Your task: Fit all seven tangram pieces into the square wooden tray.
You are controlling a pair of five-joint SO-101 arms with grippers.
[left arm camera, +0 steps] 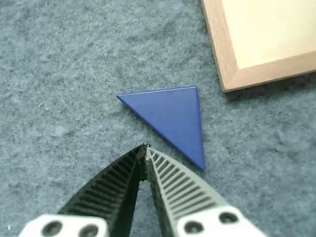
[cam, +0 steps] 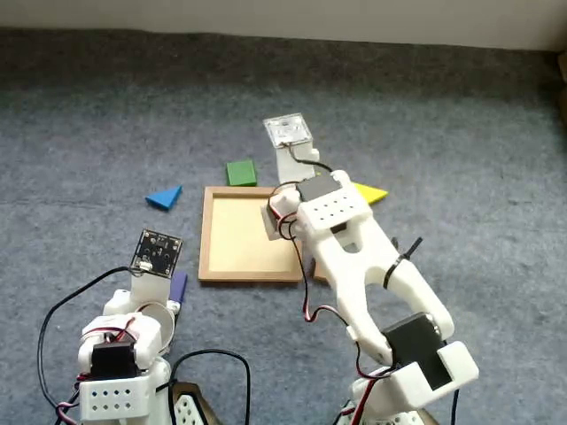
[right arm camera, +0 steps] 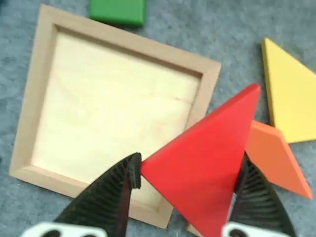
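The right gripper [right arm camera: 187, 170] has its jaws spread wide around a large red triangular piece [right arm camera: 205, 163], with one ribbed black finger pressed against each side. The piece is held at a tilt, over the edge of the square wooden tray [right arm camera: 113, 98] that lies closest to a flat orange piece [right arm camera: 274, 163]. Whether the red piece touches the tray's rim cannot be told. The orange piece lies on the grey carpet [cam: 443, 115] just outside that edge, partly hidden behind the red one, and a large yellow triangle [right arm camera: 291, 98] lies just beside it. A green square block [cam: 241, 173] sits just beyond the tray's far edge. A small light blue triangle [cam: 165, 197] lies off the tray's left side, apart from it.

The left gripper [left arm camera: 146, 153] has its fingers closed tip to tip and holds nothing. It hovers just beside the long edge of a dark blue triangle [left arm camera: 173, 116], which lies flat on the carpet near a corner of the tray. In the high view the right arm [cam: 354, 257] stretches across the tray's right edge, and the left arm [cam: 133, 345] sits folded low by the tray's near left corner
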